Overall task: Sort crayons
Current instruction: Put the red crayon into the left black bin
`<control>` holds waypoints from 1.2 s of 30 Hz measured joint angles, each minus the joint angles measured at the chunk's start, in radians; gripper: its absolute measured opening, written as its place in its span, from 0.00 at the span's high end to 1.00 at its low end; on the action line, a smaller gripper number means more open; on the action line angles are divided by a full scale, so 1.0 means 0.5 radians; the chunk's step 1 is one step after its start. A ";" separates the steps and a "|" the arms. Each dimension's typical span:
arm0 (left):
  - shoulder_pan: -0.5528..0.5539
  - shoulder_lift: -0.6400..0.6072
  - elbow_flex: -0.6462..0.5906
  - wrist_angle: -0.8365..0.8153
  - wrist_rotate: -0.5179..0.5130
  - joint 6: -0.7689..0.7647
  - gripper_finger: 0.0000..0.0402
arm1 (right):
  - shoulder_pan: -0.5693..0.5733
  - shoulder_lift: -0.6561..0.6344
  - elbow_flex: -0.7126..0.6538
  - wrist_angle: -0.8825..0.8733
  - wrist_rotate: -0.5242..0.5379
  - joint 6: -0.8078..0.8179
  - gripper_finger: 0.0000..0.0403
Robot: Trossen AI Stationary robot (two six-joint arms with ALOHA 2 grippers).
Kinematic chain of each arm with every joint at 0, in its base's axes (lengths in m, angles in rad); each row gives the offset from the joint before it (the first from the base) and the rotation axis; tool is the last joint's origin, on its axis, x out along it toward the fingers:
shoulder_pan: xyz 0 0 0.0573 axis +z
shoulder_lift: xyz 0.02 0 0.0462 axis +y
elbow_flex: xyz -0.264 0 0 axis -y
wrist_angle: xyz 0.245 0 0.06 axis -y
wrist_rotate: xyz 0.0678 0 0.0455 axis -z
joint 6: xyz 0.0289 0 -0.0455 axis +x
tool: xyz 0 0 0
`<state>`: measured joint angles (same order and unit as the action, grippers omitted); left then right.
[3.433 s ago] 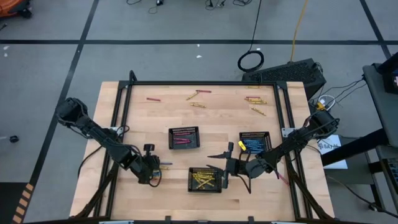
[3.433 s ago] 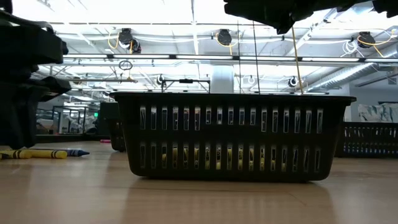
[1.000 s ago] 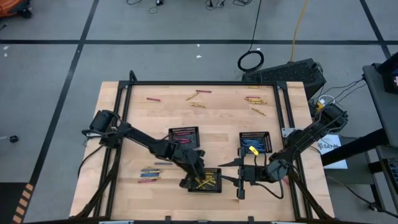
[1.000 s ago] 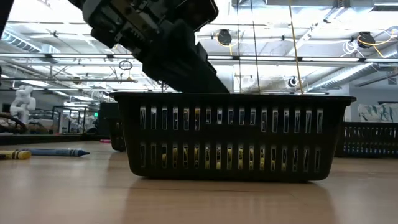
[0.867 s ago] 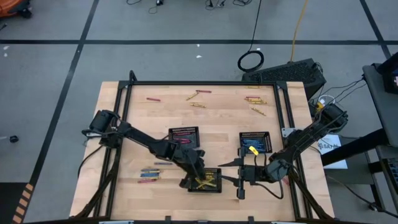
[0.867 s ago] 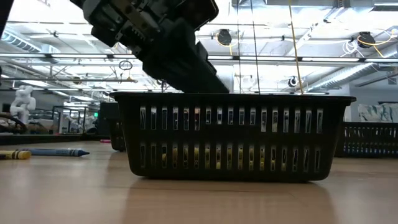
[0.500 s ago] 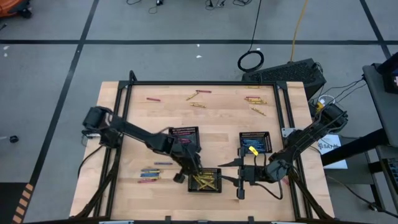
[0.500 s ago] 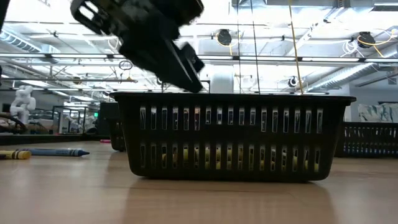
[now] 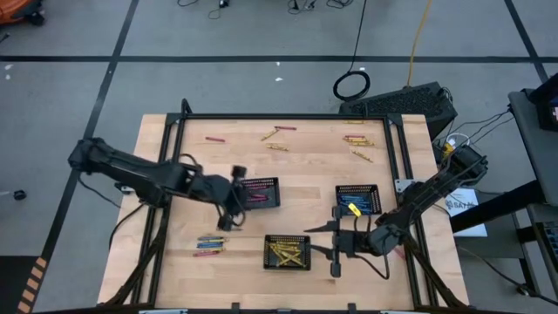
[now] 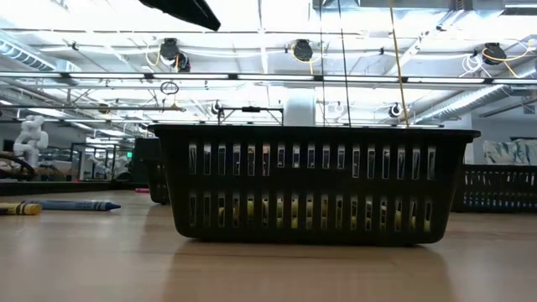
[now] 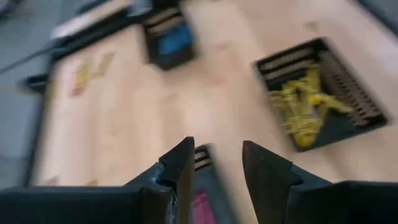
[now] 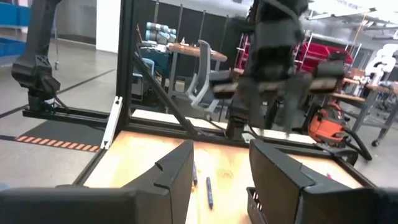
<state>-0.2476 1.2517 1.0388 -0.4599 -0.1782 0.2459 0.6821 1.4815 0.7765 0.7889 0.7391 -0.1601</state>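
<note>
Beside pink tray [image 9: 258,193] | left gripper [image 9: 234,197] spread, empty | yellow crayons [image 9: 286,253] jumbled

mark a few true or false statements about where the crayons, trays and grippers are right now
1. The tray of yellow crayons sits nearest the table's front edge. True.
2. The left gripper is inside that yellow tray. False: it is beside the tray of pink crayons.
3. The right gripper holds a blue crayon. False: its fingers are open and empty.
4. Loose crayons lie on the wood left of the yellow tray. True.
5. The tray of blue crayons is on the right side. True.
</note>
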 joint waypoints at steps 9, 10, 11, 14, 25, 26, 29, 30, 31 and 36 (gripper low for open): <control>0.113 -0.392 -0.355 0.175 -0.260 0.097 0.67 | -0.063 0.000 0.000 -0.161 -0.006 0.147 0.65; 0.160 -0.422 -0.421 0.233 -0.252 0.098 0.67 | -0.070 0.001 0.000 -0.169 -0.006 0.156 0.65; 0.212 -0.446 -0.491 0.285 -0.239 0.097 0.67 | -0.079 0.001 0.000 -0.180 -0.006 0.171 0.65; 0.423 -0.493 -0.674 0.433 -0.222 0.065 0.67 | -0.103 0.004 0.000 -0.204 -0.006 0.192 0.65; 1.790 -0.154 -0.678 0.203 0.072 -0.486 0.67 | -0.171 0.004 0.000 -0.197 -0.014 0.232 0.65; 1.879 -0.086 -0.653 0.153 0.108 -0.458 0.67 | -0.175 0.004 0.000 -0.197 -0.014 0.238 0.65; 2.062 0.137 -0.565 -0.008 0.125 -0.313 0.67 | -0.187 0.004 0.000 -0.197 -0.014 0.245 0.65; 2.100 0.205 -0.533 -0.049 0.125 -0.274 0.67 | -0.190 0.004 0.000 -0.197 -0.014 0.245 0.65; 2.130 0.272 -0.501 -0.083 0.124 -0.240 0.67 | -0.194 0.004 0.000 -0.197 -0.015 0.245 0.65; 2.186 0.542 -0.402 -0.173 -0.005 0.035 0.67 | -0.202 0.004 0.000 -0.197 -0.015 0.245 0.65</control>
<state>0.8452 1.5228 0.8379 -0.5462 -0.1808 0.2635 0.5812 1.4834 0.7765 0.6903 0.7315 -0.0376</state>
